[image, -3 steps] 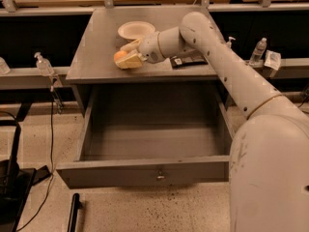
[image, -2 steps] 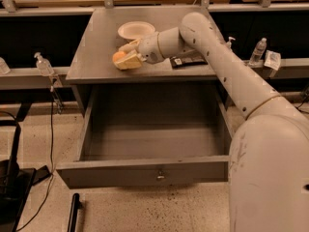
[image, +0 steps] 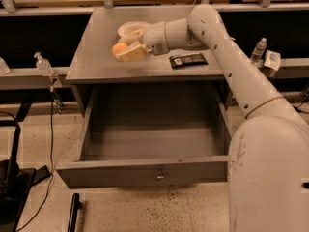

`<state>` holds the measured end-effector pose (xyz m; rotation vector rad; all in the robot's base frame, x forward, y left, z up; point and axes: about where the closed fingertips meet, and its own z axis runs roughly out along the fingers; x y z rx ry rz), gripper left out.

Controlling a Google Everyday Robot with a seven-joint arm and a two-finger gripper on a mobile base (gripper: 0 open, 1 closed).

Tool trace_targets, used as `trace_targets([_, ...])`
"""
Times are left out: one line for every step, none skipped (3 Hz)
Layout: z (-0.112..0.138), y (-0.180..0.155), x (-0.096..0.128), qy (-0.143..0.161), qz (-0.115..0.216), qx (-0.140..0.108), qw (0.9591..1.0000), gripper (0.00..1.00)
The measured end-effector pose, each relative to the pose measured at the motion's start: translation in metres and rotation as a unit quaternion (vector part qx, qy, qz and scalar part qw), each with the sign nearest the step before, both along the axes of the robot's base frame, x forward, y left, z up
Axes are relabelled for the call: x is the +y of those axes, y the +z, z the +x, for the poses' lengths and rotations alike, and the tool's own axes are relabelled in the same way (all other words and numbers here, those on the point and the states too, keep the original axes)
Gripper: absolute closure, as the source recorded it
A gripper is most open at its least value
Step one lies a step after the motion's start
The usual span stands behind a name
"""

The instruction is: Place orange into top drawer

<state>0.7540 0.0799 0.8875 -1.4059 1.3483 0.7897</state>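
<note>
**Item: orange, at the lift stage, drawer open**

- Orange (image: pixel 118 48): over the cabinet top (image: pixel 96 57), left of centre, held off the surface. The bowl (image: pixel 133 28) sits just beside it at 1 o'clock.
- Gripper (image: pixel 123 46): reaches in from 3 o'clock, low over the top. Its fingers (image: pixel 131 53) are closed, one on each side of the orange. The near one touches or overlaps the fruit, the far one lies toward the bowl. The fruit is clamped.
- Drawer (image: pixel 145 174): pulled fully out at 6 o'clock of the orange, with its grey floor bare in view.
- Packet (image: pixel 188 60): dark and flat, at 3 o'clock of the gripper, under the arm (image: pixel 227 57).

Step in hand, as judged: lift the orange, which is now secured.

Handling notes:
- Keep the fruit steady between the fingers, since it sits near the tips and a round skin can squirt out.
- Hold gently and evenly.
- Keep the far finger off the bowl rim.
- Lift straight up before travelling toward 6 o'clock, so that the front edge of the top is cleared.
- Lower well inside the drawer, toward mid-floor, before releasing, because the orange is likely to roll.
</note>
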Motion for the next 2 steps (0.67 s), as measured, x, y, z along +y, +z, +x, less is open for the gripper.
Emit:
trace_targets([-0.030,0.024,-0.037,0.020,-0.022,-0.017,0.9994,1.00])
trace_targets([-0.052,-0.001,-0.081,0.032,-0.045,-0.043,0.9976,1.00])
